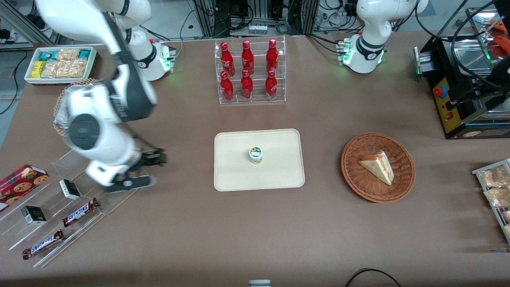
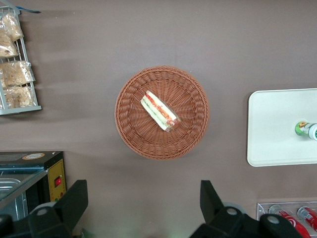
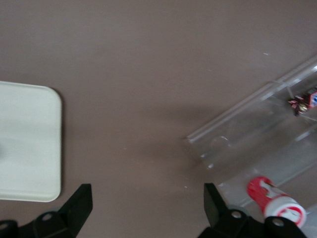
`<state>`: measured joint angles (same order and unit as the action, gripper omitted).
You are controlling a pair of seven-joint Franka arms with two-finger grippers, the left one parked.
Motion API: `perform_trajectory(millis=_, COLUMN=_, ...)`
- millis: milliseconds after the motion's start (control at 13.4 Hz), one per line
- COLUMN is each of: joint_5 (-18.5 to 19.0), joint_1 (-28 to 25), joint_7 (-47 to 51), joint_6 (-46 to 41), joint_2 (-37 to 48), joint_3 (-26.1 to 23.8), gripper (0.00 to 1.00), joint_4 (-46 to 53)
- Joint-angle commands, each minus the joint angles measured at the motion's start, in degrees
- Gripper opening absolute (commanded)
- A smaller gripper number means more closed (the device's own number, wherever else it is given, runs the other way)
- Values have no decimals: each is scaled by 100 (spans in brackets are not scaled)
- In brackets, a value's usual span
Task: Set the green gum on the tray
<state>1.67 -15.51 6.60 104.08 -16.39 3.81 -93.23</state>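
Nearest the front camera, toward the working arm's end of the table, a clear acrylic tiered rack [image 1: 59, 211] holds two Snickers bars [image 1: 81, 211], two small dark boxes [image 1: 69, 189] and a red cookie box [image 1: 22, 181]. High above the table, by the rack's edge, hangs the right arm's gripper [image 3: 147, 208], its two black fingers [image 3: 74, 210] spread wide apart with nothing between them; the wrist view looks down past them at bare brown table [image 1: 179, 223], the rack's clear edge and a red-lidded gum bottle [image 3: 275, 202] lying on its side on the rack. Nearer the middle of the table sits the cream tray [image 1: 279, 175], two rounded corners of it also showing in the wrist view [image 3: 29, 144], well apart from the gripper. The green gum [image 1: 255, 154] stands upright on the tray, close to its centre, green-and-white lid up, free of any grip; the parked arm's camera catches it too [image 2: 308, 130]. Toward the parked arm's end, level with the tray, a round brown wicker basket [image 1: 400, 181] holds a wedge of sandwich [image 1: 378, 166]. Farther from the camera, a clear stepped stand [image 1: 252, 97] carries six red bottles [image 1: 247, 59] in two rows. At the working arm's end, farther still, a white bin [image 1: 30, 77] holds packaged snacks, with the rim of a second wicker basket [image 1: 59, 99] partly hidden by the arm
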Motion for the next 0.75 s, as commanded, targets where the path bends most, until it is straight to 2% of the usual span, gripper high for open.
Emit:
perform_trajectory(millis=0, joint_5=-123, joint_1=599, joint_7=-27, joint_6=262, joint_2=645, joint_3=-118, gripper=100, joint_4=-678)
perform_trajectory(millis=224, joint_5=-123, joint_1=1109, joint_7=-114, joint_6=341, joint_2=1154, joint_3=-327, gripper=100, joint_4=-1021)
perform_trajectory(millis=449, joint_5=-123, joint_1=1567, joint_7=-484, joint_6=-122, joint_2=1524, joint_3=-504, gripper=100, joint_4=-1110)
perform_trajectory(millis=673, joint_5=-131, joint_1=1639, joint_7=-414, joint_6=-598, joint_2=1884, joint_3=-548, gripper=100, joint_4=-1049)
